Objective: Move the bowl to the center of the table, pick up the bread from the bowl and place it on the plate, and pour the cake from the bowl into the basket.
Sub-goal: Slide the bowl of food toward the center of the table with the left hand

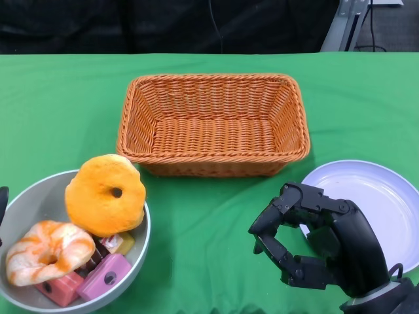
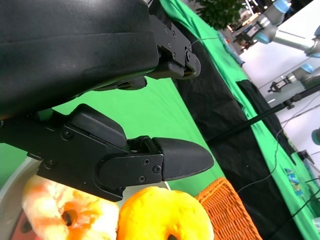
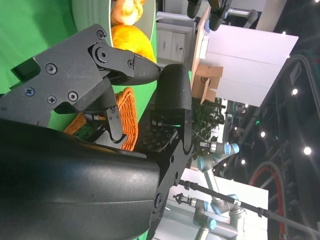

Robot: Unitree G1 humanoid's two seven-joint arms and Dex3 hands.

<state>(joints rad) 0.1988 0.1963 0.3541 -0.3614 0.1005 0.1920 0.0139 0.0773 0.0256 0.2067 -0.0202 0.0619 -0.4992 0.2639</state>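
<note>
- Grey round bowl sits at the table's seven o'clock corner in the head view, well off centre, so by my reading the first step of the task is not yet done.
- It holds an orange ring-shaped bread propped at its far rim, a paler glazed orange-and-white ring bread lying beside it at about eight o'clock, and pink block-shaped cake pieces low in the bowl.
- Rectangular woven wicker basket stands at twelve o'clock, its long axis running side to side, nothing visible inside it.
- White round plate lies at four o'clock on the green tablecloth, partly hidden behind the right hand.
- Right hand hovers in front of the plate with its fingers curled inward and nothing between them; the bowl lies well apart from it, toward nine o'clock.
- Left hand is only a sliver at the head view's edge, open well above the bowl's far-left rim. Its wrist camera shows fingers reaching out above the two breads, but it does not have hold of the rim.
- Judging from this, the left hand is clearly the nearer one to slide the bowl toward three o'clock, into the bare cloth between bowl and right hand.
</note>
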